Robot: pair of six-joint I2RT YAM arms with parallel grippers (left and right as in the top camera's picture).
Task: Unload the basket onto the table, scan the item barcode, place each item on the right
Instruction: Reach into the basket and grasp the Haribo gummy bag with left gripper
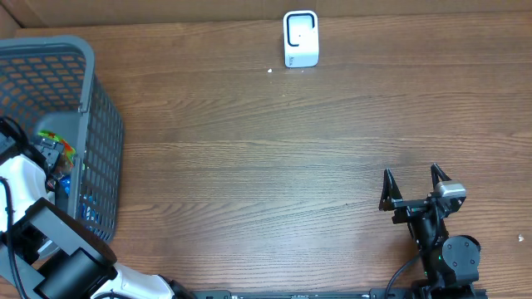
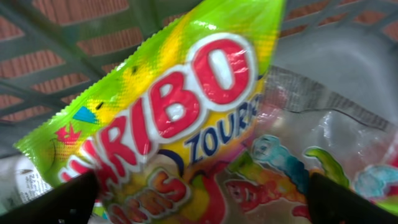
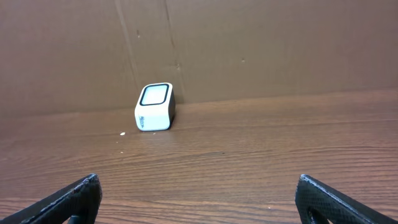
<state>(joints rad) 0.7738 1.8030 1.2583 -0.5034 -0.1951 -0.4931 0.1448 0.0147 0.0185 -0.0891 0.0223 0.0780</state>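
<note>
As the left gripper [image 2: 205,202] hangs wide open over a Haribo bag [image 2: 186,99] inside the nine o'clock basket [image 1: 100,124], the right gripper [image 1: 413,184] hovers well above the table at five o'clock, fingers spread wide.

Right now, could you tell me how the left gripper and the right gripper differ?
The left gripper is down inside the basket; the right gripper is over the table. The left gripper faces a Haribo bag close up; the right gripper faces the far scanner. Both are open.

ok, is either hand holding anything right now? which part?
Nothing held. The left hand is open over the yellow-green glossy Haribo candy bag in the grey plastic mesh basket, not closed on it. The right hand is open and empty.
</note>
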